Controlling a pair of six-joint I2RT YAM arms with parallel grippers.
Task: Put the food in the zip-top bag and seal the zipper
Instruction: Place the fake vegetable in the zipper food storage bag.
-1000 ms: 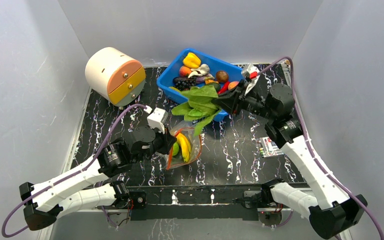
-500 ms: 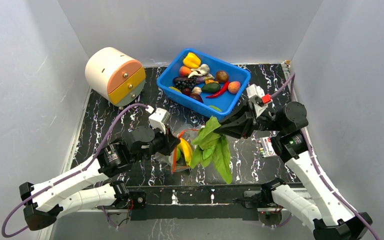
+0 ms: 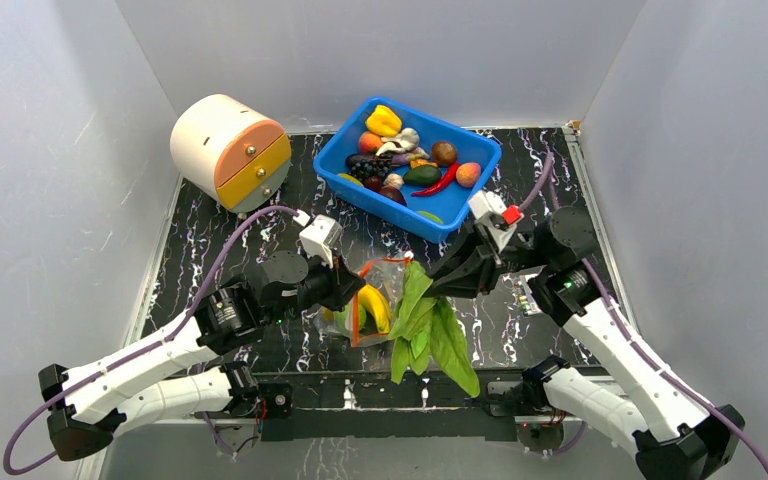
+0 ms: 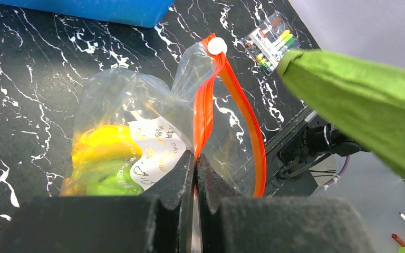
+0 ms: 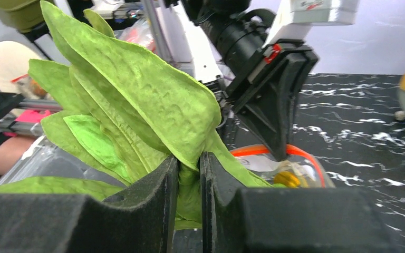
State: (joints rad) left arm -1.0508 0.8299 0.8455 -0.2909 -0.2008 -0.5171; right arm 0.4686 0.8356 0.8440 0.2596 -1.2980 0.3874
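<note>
The clear zip-top bag lies mid-table with a yellow banana and a green lime inside. Its orange-red zipper gapes open, with a white slider at the far end. My left gripper is shut on the near strip of the zipper. My right gripper is shut on the stem of the long green leaves, which hang just right of the bag's mouth. The leaves fill the right wrist view and show at the right of the left wrist view.
A blue bin at the back holds several more toy foods, among them a red chili and a peach. A round cream drawer unit stands back left. A small marker pack lies under the right arm.
My right gripper has carried the leaves from over the blue bin down and toward the front, to beside the bag's mouth. The left gripper has kept hold of the zipper, holding the mouth open.
</note>
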